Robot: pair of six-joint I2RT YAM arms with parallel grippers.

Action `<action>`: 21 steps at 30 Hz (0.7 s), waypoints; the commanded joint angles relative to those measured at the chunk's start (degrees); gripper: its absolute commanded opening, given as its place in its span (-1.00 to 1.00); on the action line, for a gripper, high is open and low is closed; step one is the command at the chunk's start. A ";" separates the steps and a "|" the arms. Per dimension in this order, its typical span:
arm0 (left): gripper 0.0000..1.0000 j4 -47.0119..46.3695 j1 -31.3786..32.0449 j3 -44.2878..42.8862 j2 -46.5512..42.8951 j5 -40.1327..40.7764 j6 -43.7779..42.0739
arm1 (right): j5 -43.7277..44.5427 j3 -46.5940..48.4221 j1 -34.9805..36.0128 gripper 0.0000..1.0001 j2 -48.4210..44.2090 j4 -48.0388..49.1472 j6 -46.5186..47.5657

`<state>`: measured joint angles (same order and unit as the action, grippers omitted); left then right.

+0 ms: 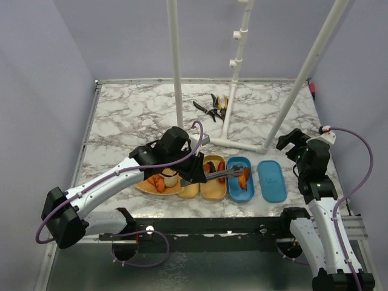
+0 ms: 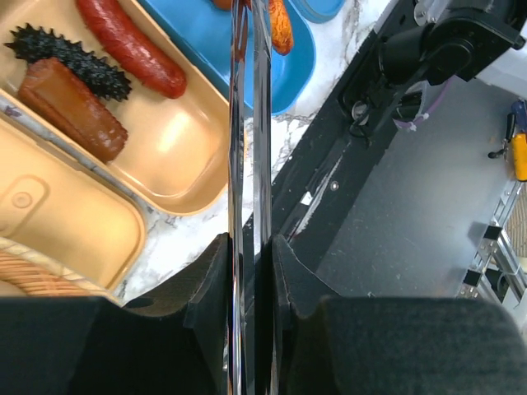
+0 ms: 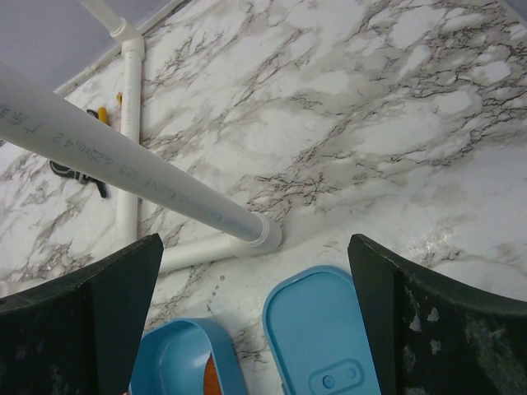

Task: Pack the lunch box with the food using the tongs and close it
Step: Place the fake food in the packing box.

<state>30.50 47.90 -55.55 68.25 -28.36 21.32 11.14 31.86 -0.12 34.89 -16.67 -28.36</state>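
My left gripper (image 1: pixel 195 168) (image 2: pixel 249 247) is shut on the grey metal tongs (image 1: pixel 222 174) (image 2: pixel 250 123). The tongs' arms are squeezed nearly together. They reach over the blue lunch box (image 1: pixel 240 179) (image 2: pixel 206 41), and their tips are beside an orange food piece (image 1: pixel 245 178) (image 2: pixel 281 23) inside it. Whether they pinch it is hidden. A red sausage (image 2: pixel 132 45), a dark spiky piece (image 2: pixel 70 53) and a brown piece (image 2: pixel 72 107) lie in a tan tray (image 1: pixel 213 185) (image 2: pixel 177 160). The blue lid (image 1: pixel 271 180) (image 3: pixel 329 337) lies flat right of the box. My right gripper (image 1: pixel 291 145) (image 3: pixel 254 255) hangs open above the lid.
A wicker plate (image 1: pixel 145 185) at the left holds orange pieces and a beige ball (image 1: pixel 171 179). A tan lid (image 1: pixel 189 190) (image 2: pixel 58 239) sits beside it. White pipe frame legs (image 1: pixel 176 60) (image 3: pixel 140 173) stand behind the tray. Black-and-yellow pliers (image 1: pixel 212 108) lie at the back.
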 commanded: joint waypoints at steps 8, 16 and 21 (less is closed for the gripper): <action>-0.69 -1.96 -3.80 1.19 2.03 -5.86 -5.65 | 0.33 -0.82 -0.14 1.00 1.47 0.14 1.29; -0.35 -1.00 -3.81 0.50 2.86 -2.90 -7.10 | 0.45 -1.01 -0.14 1.00 1.63 0.32 1.33; -0.25 -0.06 -3.87 -0.36 2.86 -1.88 -7.56 | 0.54 -1.01 -0.14 1.00 1.82 0.41 1.35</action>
<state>30.11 44.23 -54.81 71.00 -31.40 15.46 11.14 31.75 -0.12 36.49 -16.60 -27.99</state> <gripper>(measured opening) 0.366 0.998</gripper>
